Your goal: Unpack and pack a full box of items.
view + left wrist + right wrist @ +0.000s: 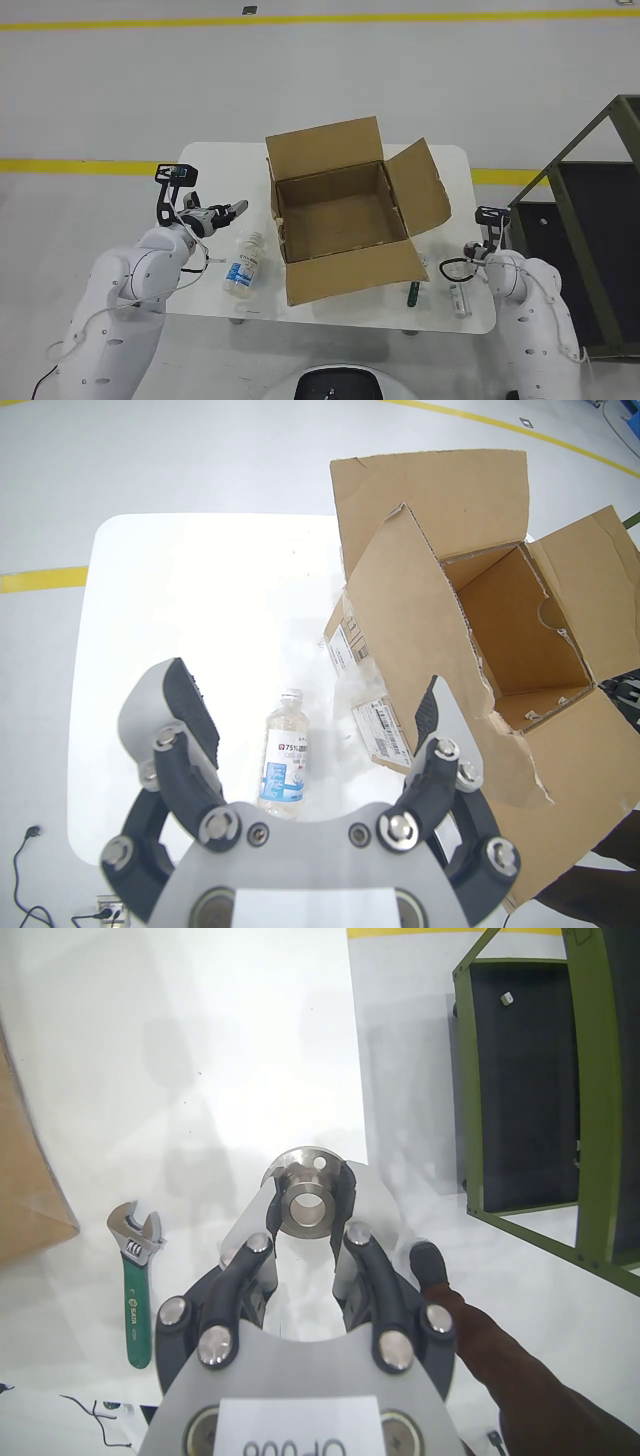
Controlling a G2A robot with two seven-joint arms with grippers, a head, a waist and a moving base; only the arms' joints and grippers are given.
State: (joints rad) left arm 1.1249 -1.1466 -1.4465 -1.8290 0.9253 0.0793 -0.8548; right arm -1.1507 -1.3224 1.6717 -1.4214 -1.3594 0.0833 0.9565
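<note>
An open cardboard box [340,215] stands mid-table with its flaps spread, and its inside [520,640] looks bare. Left of it a clear bottle [243,265] with a blue-white label lies on its side [285,757]. My left gripper [222,213] hovers above the table to the left of the box. It is open and holds nothing, and the bottle shows between its fingers [192,705]. My right gripper [310,1203] is low over the table's right front part [459,296], shut on a metal flanged bushing [303,1208].
A green-handled adjustable wrench [134,1278] lies on the table between the box's front flap [350,270] and my right gripper, also seen as the wrench [412,292] from above. A green metal rack [585,210] stands off the table's right edge [362,1128].
</note>
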